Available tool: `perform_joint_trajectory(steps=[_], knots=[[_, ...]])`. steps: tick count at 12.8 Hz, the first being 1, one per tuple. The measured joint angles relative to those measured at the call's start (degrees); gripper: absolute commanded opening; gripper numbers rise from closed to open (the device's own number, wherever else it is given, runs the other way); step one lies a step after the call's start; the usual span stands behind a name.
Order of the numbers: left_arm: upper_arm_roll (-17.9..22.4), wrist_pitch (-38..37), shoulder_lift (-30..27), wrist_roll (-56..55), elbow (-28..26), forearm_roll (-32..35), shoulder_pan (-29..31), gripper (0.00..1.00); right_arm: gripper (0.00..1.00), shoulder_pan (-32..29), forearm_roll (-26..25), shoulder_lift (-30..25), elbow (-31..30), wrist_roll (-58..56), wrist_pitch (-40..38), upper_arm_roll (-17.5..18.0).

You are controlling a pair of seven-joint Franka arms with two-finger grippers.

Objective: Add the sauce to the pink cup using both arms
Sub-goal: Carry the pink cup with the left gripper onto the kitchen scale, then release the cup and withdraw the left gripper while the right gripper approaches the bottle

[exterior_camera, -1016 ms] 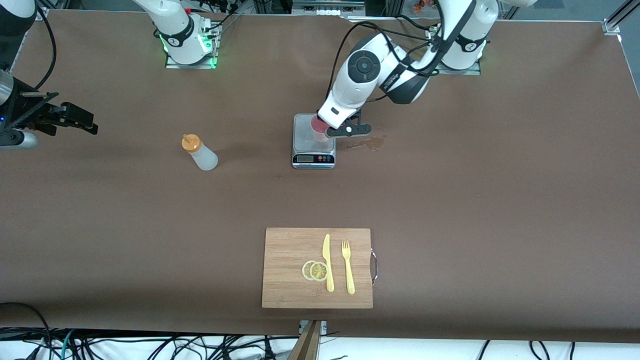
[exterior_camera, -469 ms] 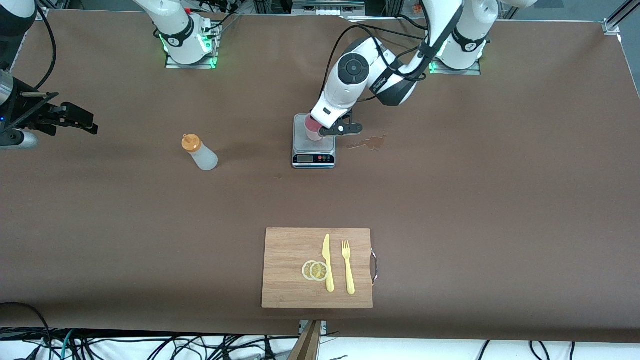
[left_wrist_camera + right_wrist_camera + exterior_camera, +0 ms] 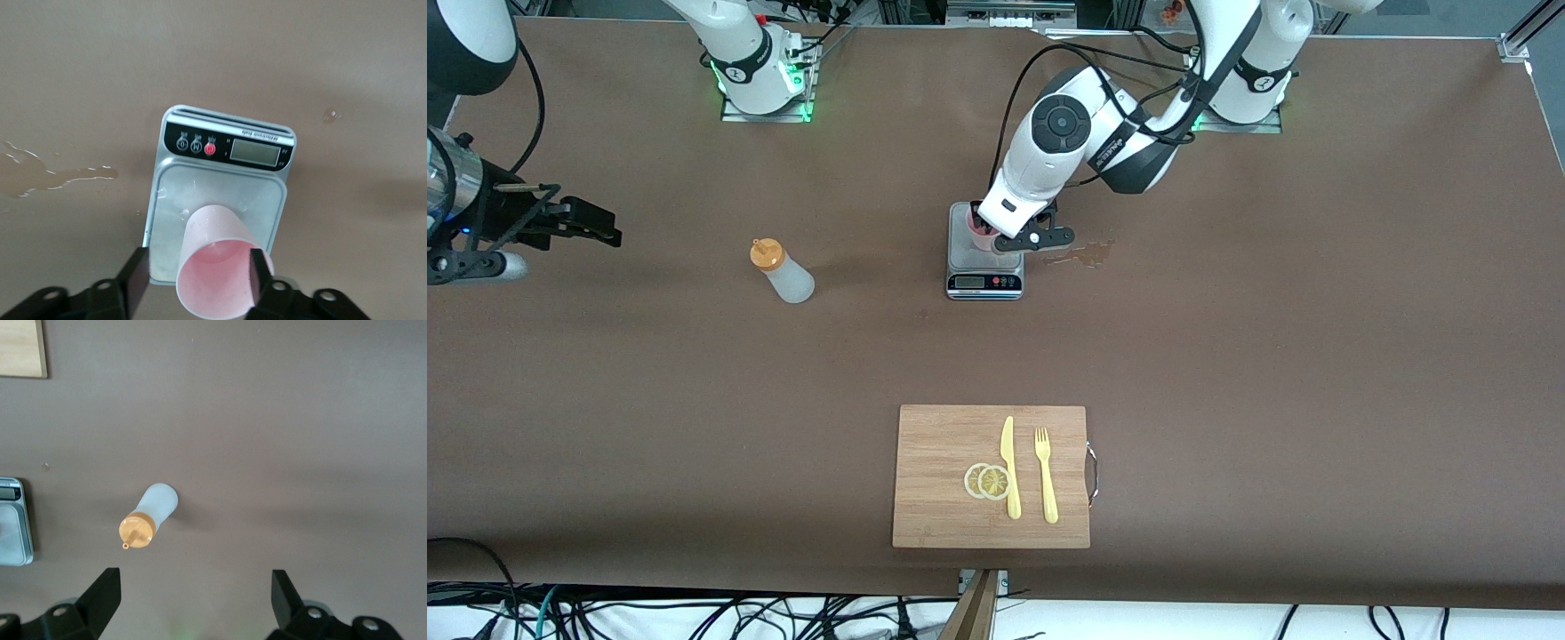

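The pink cup (image 3: 979, 235) stands on the steel scale (image 3: 960, 267), its mouth up. My left gripper (image 3: 991, 236) is low over the scale and astride the cup. In the left wrist view the cup (image 3: 217, 267) sits between the fingers of the left gripper (image 3: 197, 279): one finger (image 3: 256, 275) is at its rim, the other (image 3: 137, 280) stands apart with a gap. The sauce bottle (image 3: 784, 276), whitish with an orange cap, stands on the table toward the right arm's end. My right gripper (image 3: 605, 228) is open and empty in the air. The bottle (image 3: 152, 515) shows ahead of the right gripper (image 3: 193, 583).
A brownish spill stain (image 3: 1080, 256) lies beside the scale toward the left arm's end. A wooden cutting board (image 3: 938, 444) near the front edge carries a yellow knife (image 3: 1009, 467), a fork (image 3: 1046, 476) and lemon slices (image 3: 987, 481).
My left gripper moved slightly with the cup toward the right arm's end and opened over the scale's platform. My right gripper shifted slightly toward the bottle.
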Motion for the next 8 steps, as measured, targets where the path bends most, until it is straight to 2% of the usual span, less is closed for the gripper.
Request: perform_joint_trajectory(steps=[3, 6, 8], knots=[[4.2, -10.3, -2.4, 1.4, 8.2, 0.0, 2.1, 1.00, 1.00, 0.8, 0.0, 0.1, 0.0, -3.8, -3.7, 0.1], [8.8, -19.7, -5.3, 7.8, 15.0, 0.0, 4.7, 1.00, 1.00, 0.6, 0.1, 1.2, -0.3, -20.3, -7.1, -0.3], [10.5, -22.9, -7.2, 14.1, 16.4, 0.2, 8.1, 1.00, 1.00, -0.5, 1.9, 2.3, -1.2, -32.2, -7.5, -0.6]])
